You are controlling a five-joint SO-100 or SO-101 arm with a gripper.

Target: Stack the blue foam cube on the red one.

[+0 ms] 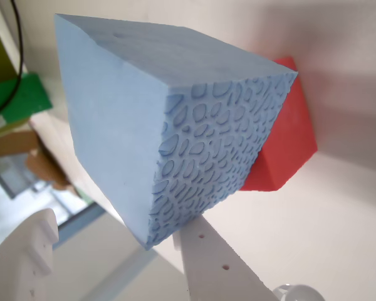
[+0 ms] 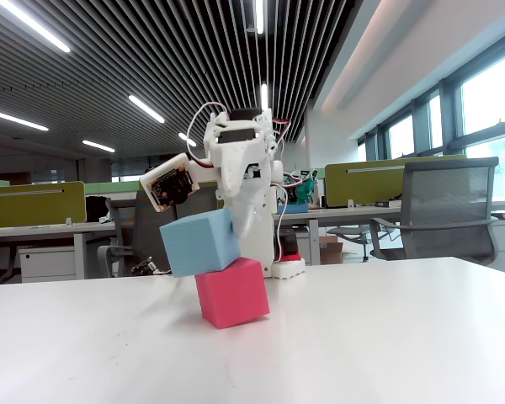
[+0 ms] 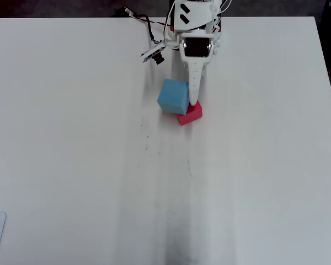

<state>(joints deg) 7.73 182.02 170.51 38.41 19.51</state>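
Blue cube (image 2: 199, 242): left of centre in the fixed view, tilted, its lower edge resting on the red cube's top and its left part overhanging. In the overhead view (image 3: 173, 96) it sits upper centre, covering the red cube's upper-left part. It fills most of the wrist view (image 1: 169, 125).
Red cube (image 2: 231, 291): flat on the white table (image 2: 387, 337), just below and slightly right of the blue cube; in the wrist view (image 1: 285, 147) it shows at right, behind the blue cube.
Gripper (image 3: 191, 97): reaching down from the top of the overhead view, one finger (image 3: 194, 83) along the blue cube's right side. In the wrist view (image 1: 122, 235) two white fingers (image 1: 216, 263) flank the cube's lower corner; only the right one touches the cube.
Background: office desks and a chair (image 2: 450, 210) at right in the fixed view.
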